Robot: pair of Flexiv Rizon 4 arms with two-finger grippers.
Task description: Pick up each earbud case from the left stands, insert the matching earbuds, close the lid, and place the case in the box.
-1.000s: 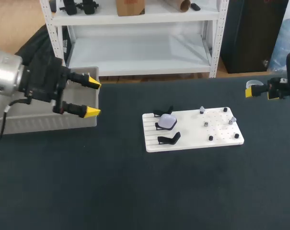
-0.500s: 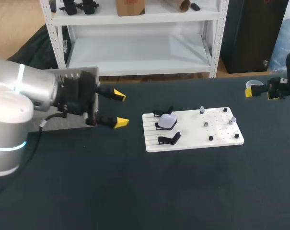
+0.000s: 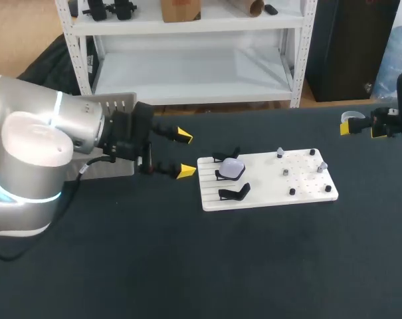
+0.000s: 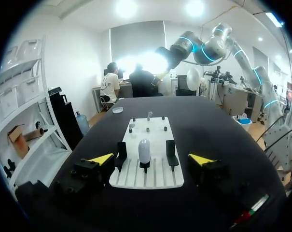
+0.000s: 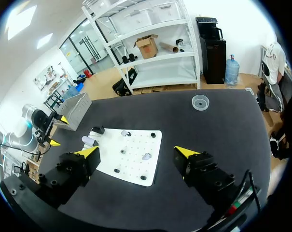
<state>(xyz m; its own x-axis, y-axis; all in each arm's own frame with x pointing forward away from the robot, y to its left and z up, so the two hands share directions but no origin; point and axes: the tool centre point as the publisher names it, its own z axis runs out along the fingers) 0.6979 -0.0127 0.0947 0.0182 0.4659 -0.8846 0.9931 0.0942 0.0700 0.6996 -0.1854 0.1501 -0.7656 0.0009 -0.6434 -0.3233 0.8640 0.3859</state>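
**Left gripper** [image 3: 185, 154], fingers spread and holding nothing, is level just off the left edge of the white board [image 3: 267, 196], facing the earbud case [image 3: 232, 168]. The case is propped upright at that edge, probably so both flanks can be pinched. Empty stands [image 3: 234, 193] close on either side leave little side room. Beyond, the right gripper [image 3: 362, 129], spread and empty, hangs at the far right edge of the table [image 3: 187, 266]; the box [image 3: 114, 103] sits at its far left.

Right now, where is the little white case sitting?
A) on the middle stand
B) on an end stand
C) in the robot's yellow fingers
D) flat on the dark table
A: the earbud case rests on the middle stand of three on the white board, and the open left gripper is short of it.
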